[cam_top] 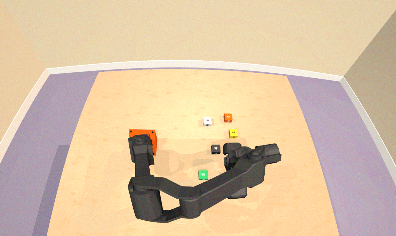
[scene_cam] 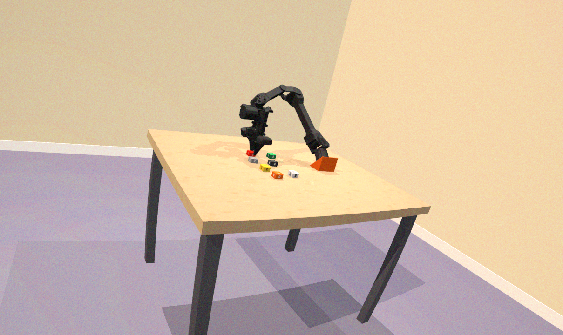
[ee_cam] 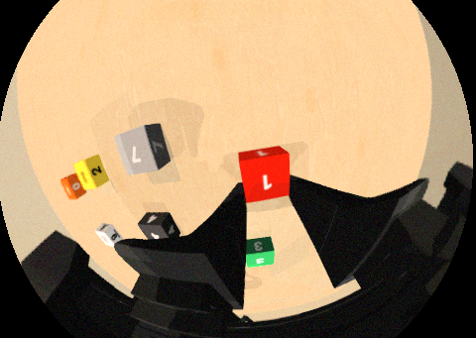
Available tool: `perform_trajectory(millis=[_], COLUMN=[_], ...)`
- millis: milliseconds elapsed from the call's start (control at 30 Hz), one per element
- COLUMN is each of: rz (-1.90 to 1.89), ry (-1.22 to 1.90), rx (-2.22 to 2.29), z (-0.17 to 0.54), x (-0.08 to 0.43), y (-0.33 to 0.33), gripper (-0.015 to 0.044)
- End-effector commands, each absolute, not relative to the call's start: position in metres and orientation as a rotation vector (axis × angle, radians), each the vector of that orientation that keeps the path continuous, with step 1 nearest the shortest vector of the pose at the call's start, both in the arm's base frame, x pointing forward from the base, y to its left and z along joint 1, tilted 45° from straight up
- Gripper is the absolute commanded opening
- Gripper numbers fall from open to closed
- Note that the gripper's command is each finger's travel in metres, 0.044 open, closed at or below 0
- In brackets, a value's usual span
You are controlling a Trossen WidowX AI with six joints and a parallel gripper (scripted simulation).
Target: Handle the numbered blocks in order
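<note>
Gripping a small red cube printed with a 1 (ee_cam: 265, 175), with the jaws closed against two opposite sides of it and the dark fingertips flanking its lower half. Seen in the exterior view low on the light wooden counter (cam_top: 164, 96), apparently resting on it, nearer the far edge than the near one and well in from every corner. Hidden in the top view beneath the wrist of the black six-joint arm (cam_top: 193, 190).

Just beside it, toward the near edge in the exterior view: a small grey cube marked 7 (ee_cam: 142, 150), apart from the red one and untouched. Near it, a small black cube marked 4 (cam_top: 216, 148) and a small green cube marked 3 (cam_top: 203, 174), the green one close against the arm's forearm in the top view. Further toward the counter's far edge in the top view: a small yellow cube marked 2 (cam_top: 233, 133), then a small orange cube marked 0 (cam_top: 228, 117), and to its left a small white cube (cam_top: 207, 121) with an underlined digit, 6 or 9, too small to tell which. All in the counter's right half in that view, none touching another.

Left of the cluster, near the counter's middle, the arm's flat orange base block (cam_top: 152, 140).
</note>
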State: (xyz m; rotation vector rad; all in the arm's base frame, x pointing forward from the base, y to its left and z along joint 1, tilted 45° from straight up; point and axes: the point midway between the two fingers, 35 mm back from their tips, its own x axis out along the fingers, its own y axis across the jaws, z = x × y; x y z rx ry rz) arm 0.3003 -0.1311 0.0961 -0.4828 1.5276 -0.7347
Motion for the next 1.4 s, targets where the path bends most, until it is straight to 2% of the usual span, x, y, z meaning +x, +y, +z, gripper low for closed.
perform_trajectory(millis=[0, 167, 533, 833, 1067, 1200, 1367], rz=[-0.734, -0.734, -0.734, -0.733, -0.653, -0.645, -0.645], ry=[1.528, 1.528, 1.528, 1.529, 1.549, 1.551, 1.551], rx=[-0.489, -0.489, -0.489, -0.488, -0.570, -0.580, -0.580], z=[0.096, 0.096, 0.096, 0.122, 0.172, 0.179, 0.179], x=[0.300, 0.300, 0.300, 0.304, 0.312, 0.311, 0.311], y=[-0.132, -0.132, -0.132, -0.107, -0.056, -0.050, -0.050], gripper=[0.0120, 0.0120, 0.0400, 0.0400, 0.0216, 0.0120, 0.0120])
